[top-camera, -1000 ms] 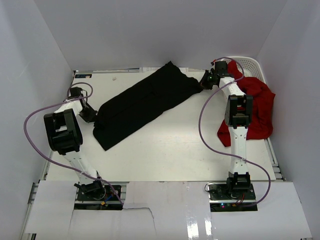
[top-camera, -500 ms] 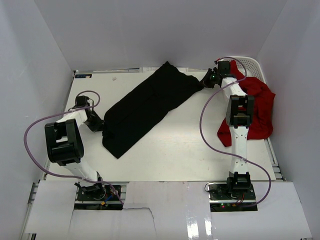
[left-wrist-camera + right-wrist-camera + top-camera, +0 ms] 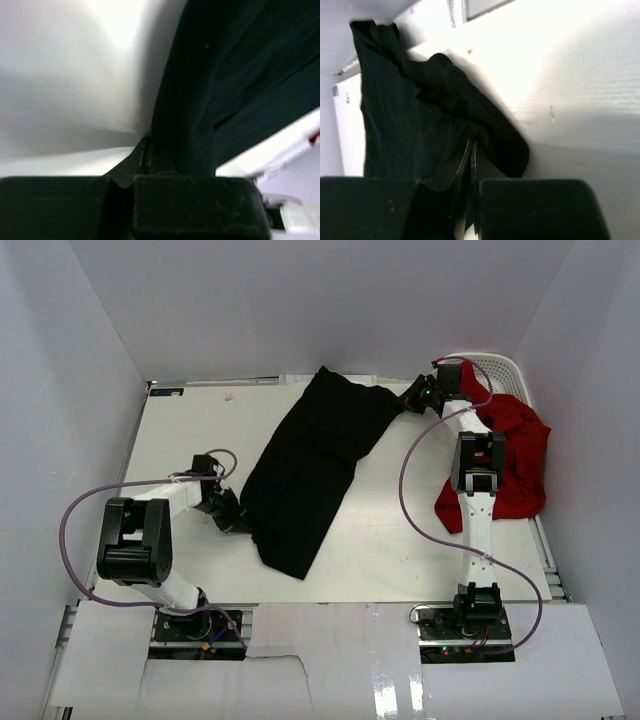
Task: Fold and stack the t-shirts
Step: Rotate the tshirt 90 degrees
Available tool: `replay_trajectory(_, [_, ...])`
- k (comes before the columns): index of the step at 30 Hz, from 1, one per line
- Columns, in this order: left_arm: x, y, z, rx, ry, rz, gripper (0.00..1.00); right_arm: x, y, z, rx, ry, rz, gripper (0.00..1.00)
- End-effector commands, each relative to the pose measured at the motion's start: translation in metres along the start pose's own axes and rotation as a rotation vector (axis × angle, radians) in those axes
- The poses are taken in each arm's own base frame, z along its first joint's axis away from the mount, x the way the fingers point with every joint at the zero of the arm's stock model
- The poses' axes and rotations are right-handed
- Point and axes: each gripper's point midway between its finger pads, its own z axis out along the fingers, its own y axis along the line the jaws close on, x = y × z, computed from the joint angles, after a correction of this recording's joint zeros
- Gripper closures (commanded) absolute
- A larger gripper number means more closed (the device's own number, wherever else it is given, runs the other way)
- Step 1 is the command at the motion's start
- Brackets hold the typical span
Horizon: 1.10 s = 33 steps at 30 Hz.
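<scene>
Here, the left fingers (image 3: 237, 521) and the right fingers (image 3: 411, 398) are each pinched shut on an opposite end of the black t-shirt (image 3: 315, 460). They appear to hold it drawn out into a long band, so that it can be laid flat on the worktop (image 3: 400, 530) for folding. The cloth runs diagonally from the far right to the near left. It is dark and plain, bunched and creased where it is gripped and smoother through the middle. The red t-shirt (image 3: 515, 455) lies in a crumpled heap at the worktop's right edge, against a white basket (image 3: 505, 368), and is not yet folded.
</scene>
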Motion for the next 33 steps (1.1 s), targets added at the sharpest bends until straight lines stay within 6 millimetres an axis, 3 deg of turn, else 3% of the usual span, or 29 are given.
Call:
replay_trajectory(1, [0.081,0.023,0.007,-0.084,0.222,-0.090,1.00,-0.039,0.015,-0.009,-0.089,-0.096,0.019,0.92])
replay_trajectory(2, [0.097,0.025,0.008,-0.092,0.248,-0.083,1.00,-0.040,0.017,-0.008,-0.099,-0.099,0.035,0.92])
replay_trajectory(5, [0.120,0.021,0.002,-0.060,0.269,-0.090,1.00,-0.047,0.023,-0.008,-0.129,-0.128,0.038,0.92])
replay_trajectory(9, [0.164,0.043,-0.001,-0.069,0.347,-0.106,1.00,-0.056,0.025,-0.008,-0.137,-0.159,0.048,0.92])
replay_trajectory(14, [0.186,0.033,-0.011,-0.052,0.366,-0.071,1.00,-0.059,0.029,-0.008,-0.168,-0.173,0.062,0.92])
replay_trajectory(15, [0.180,0.032,-0.014,-0.062,0.331,-0.058,1.00,-0.059,0.034,-0.010,-0.189,-0.166,0.062,0.92])
replay_trajectory(16, [0.160,0.012,-0.023,-0.037,0.254,-0.021,1.00,-0.059,0.040,-0.013,-0.204,-0.164,0.055,0.92])
replay_trajectory(17, [0.146,0.013,-0.031,-0.082,0.185,0.006,1.00,-0.061,0.045,-0.016,-0.217,-0.166,0.043,0.92])
replay_trajectory(18, [0.110,-0.030,-0.057,-0.032,0.074,0.072,1.00,-0.061,0.073,-0.032,-0.266,-0.149,-0.017,0.92])
replay_trajectory(19, [0.110,-0.024,-0.054,-0.066,0.084,0.071,1.00,-0.058,0.073,-0.032,-0.267,-0.135,-0.012,0.92])
replay_trajectory(20, [0.097,-0.044,-0.064,-0.034,0.046,0.096,1.00,-0.054,0.086,-0.042,-0.274,-0.126,-0.052,0.92])
replay_trajectory(22, [0.082,-0.053,-0.067,-0.051,0.012,0.119,1.00,-0.044,0.098,-0.055,-0.278,-0.100,-0.087,0.92])
replay_trajectory(23, [0.074,-0.058,-0.070,-0.050,-0.010,0.127,1.00,-0.034,0.136,-0.068,-0.311,-0.090,-0.140,0.92])
replay_trajectory(24, [0.060,-0.072,-0.076,-0.025,-0.055,0.157,1.00,-0.010,0.128,-0.068,-0.285,-0.036,-0.144,0.92])
replay_trajectory(25, [0.050,-0.074,-0.073,-0.039,-0.062,0.159,1.00,0.001,0.133,-0.073,-0.281,-0.015,-0.155,0.92])
replay_trajectory(27, [0.022,-0.090,-0.080,0.016,-0.114,0.162,1.00,0.030,0.150,-0.091,-0.281,0.033,-0.185,0.92])
replay_trajectory(28, [0.013,-0.095,-0.078,0.035,-0.114,0.184,1.00,0.042,0.171,-0.106,-0.302,0.050,-0.213,0.92])
replay_trajectory(29, [-0.005,-0.103,-0.081,0.076,-0.153,0.192,1.00,0.053,0.175,-0.110,-0.299,0.065,-0.223,0.92])
replay_trajectory(30, [-0.020,-0.118,-0.089,0.112,-0.195,0.221,1.00,0.076,0.166,-0.114,-0.269,0.116,-0.218,0.92])
replay_trajectory(31, [-0.030,-0.121,-0.084,0.101,-0.205,0.254,1.00,0.090,0.181,-0.125,-0.273,0.138,-0.241,0.92])
replay_trajectory(33, [-0.051,-0.148,-0.089,0.168,-0.249,0.324,1.00,0.116,0.172,-0.129,-0.226,0.188,-0.240,0.92])
